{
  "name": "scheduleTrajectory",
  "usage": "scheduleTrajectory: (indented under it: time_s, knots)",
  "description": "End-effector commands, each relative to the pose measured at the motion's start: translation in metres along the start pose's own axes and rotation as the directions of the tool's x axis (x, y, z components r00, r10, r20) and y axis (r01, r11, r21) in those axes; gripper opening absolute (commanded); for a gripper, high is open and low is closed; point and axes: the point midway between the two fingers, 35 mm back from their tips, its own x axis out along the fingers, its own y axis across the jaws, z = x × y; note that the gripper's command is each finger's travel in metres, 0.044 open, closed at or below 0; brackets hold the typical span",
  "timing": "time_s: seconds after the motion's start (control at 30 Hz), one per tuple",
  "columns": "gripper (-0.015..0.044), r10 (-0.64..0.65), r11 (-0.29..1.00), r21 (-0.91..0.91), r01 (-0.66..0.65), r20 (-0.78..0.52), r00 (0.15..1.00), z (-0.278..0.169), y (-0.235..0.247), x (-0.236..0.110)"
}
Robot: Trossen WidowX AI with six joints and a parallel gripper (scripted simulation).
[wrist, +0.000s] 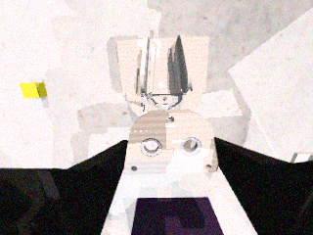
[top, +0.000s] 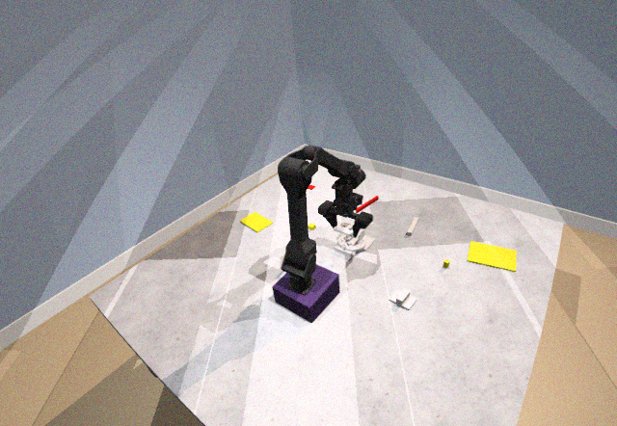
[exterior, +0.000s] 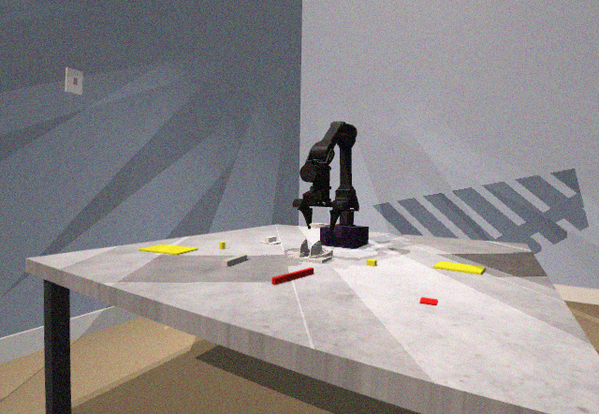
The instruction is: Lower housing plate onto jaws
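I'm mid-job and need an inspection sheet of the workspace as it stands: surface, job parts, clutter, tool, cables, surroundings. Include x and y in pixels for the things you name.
Surface: pale table [top: 448,341] [exterior: 232,303], patched with light and shadow.
Housing plate [wrist: 171,124]: held, two round holes visible; not on the stubs.
Jaws [exterior: 309,248] [wrist: 178,69]: two dark upright pieces side by side on a pale base.
Clutter: red bar [top: 367,204] [exterior: 292,275], small red piece [top: 310,187] [exterior: 429,301], two yellow slabs, two small yellow blocks, pale bar, pale stepped piece.
Tool [top: 346,225] [exterior: 320,228] [wrist: 168,142]: shut on the plate, above the table.
Cables: nothing seen.
Surroundings: blue-grey walls, wall plate [exterior: 74,81], tan floor.
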Motion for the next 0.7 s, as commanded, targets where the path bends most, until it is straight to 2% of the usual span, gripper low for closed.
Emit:
scheduleTrajectory:
  time_s: [0.0, 0.33, 0.67]
  knots:
    - [0.0351, 0.004, 1.0, 0.003, -0.004, 0.002, 1.0, 0.0, 0.001, 0.0]
    - [0.0351, 0.004, 1.0, 0.003, -0.004, 0.002, 1.0, 0.0, 0.001, 0.001]
    - [0.0351, 0.004, 1.0, 0.003, -0.004, 0.002, 1.0, 0.002, 0.001, 0.018]
